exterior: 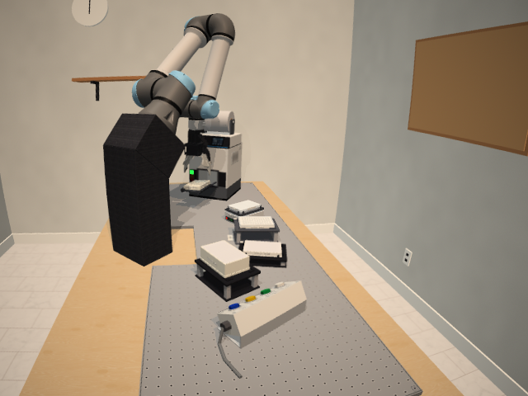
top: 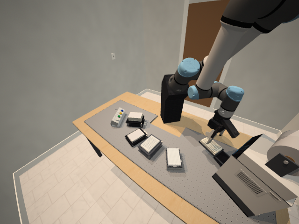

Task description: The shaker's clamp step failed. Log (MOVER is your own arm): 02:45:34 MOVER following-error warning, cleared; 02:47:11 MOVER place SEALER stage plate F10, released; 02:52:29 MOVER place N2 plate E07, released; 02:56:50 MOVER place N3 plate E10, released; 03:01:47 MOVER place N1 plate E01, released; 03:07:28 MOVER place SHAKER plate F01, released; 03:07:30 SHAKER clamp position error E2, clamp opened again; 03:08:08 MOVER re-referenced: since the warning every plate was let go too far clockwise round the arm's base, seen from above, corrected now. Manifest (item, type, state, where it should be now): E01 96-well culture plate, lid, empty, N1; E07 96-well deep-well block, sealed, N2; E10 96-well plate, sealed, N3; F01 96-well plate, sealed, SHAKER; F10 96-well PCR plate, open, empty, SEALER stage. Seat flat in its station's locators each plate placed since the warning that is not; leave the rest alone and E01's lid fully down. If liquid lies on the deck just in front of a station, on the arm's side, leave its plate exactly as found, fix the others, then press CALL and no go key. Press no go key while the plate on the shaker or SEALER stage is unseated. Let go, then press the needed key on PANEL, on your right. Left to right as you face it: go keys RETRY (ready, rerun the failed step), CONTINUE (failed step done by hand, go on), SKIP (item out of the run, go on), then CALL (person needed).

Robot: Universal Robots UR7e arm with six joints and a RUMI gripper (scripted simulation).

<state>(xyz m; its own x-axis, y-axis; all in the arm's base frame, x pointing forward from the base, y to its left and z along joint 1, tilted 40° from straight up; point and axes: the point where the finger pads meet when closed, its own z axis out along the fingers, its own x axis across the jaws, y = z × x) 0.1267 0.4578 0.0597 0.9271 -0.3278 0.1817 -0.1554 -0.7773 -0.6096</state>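
Observation:
My gripper [top: 214, 135] is open and empty. It points down just above the near end of the open white PCR plate [top: 211, 145] on the black stage of the sealer [top: 253, 183]. In the exterior view the gripper [exterior: 196, 165] hangs over this plate [exterior: 196, 185], which looks skewed and sticks out to the left of the stage. A tall white plate [top: 135, 116] [exterior: 227, 276] sits on the shaker by the panel. Between them stand three nests: a smooth-topped plate [top: 136, 135], a deep-well block [top: 150, 143] and a flat plate [top: 174, 157].
The key panel [top: 117, 117] lies at the far end of the mat, with blue, yellow, green and white keys [exterior: 256, 297]. The arm's black pedestal [top: 172, 101] stands behind the stations. A film roll [top: 286, 147] sits on top of the sealer.

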